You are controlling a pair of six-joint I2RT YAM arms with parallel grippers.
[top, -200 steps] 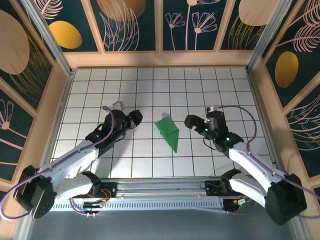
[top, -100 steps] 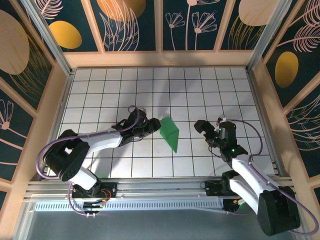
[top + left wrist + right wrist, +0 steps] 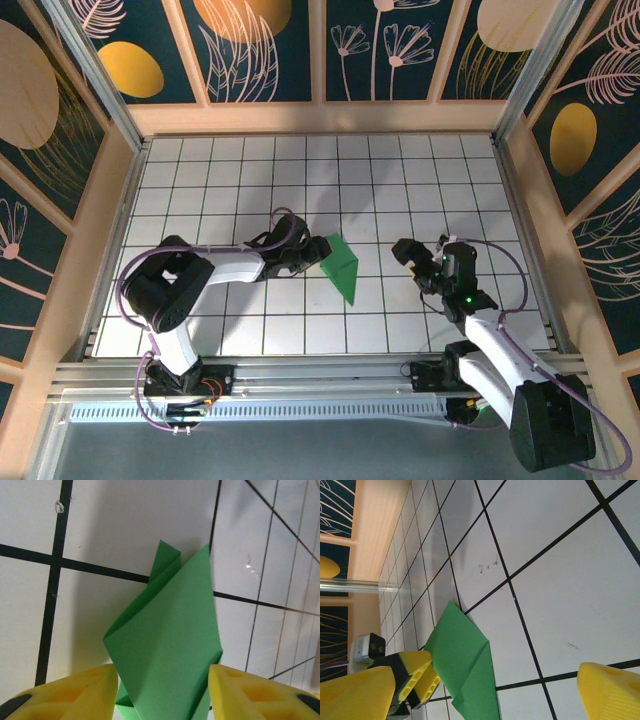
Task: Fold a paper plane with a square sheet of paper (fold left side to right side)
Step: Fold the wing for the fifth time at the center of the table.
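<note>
The paper [image 3: 340, 262], green and folded to a point, lay on the white tiles [image 3: 420, 170]. It sat between the two grippers, with its point towards the arm bases. The left gripper [image 3: 309, 256] was at the paper's left edge. Its yellow fingers [image 3: 75, 687] stood apart on either side of a raised fold. They did not yet pinch the fold. The right gripper [image 3: 404, 250] was off to the paper's right, clear of it, with its jaws spread wide and holding nothing.
</note>
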